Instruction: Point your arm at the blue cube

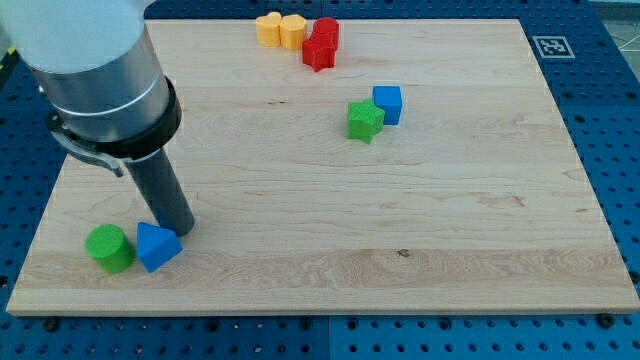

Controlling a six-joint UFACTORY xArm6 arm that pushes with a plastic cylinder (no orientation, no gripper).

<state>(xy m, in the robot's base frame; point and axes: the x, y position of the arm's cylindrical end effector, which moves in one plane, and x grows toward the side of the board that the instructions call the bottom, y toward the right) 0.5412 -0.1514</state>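
Observation:
The blue cube (388,104) sits on the wooden board (420,220) right of centre near the view's top, touching a green star-shaped block (365,121) at its lower left. My tip (180,230) is far from it, at the view's lower left, right beside a blue triangular block (157,246). A green cylinder (109,248) stands just left of that blue block.
At the view's top centre lie two yellow blocks (280,30) and two red blocks (321,43), close together. A fiducial tag (550,46) marks the board's top right corner. Blue perforated table surrounds the board.

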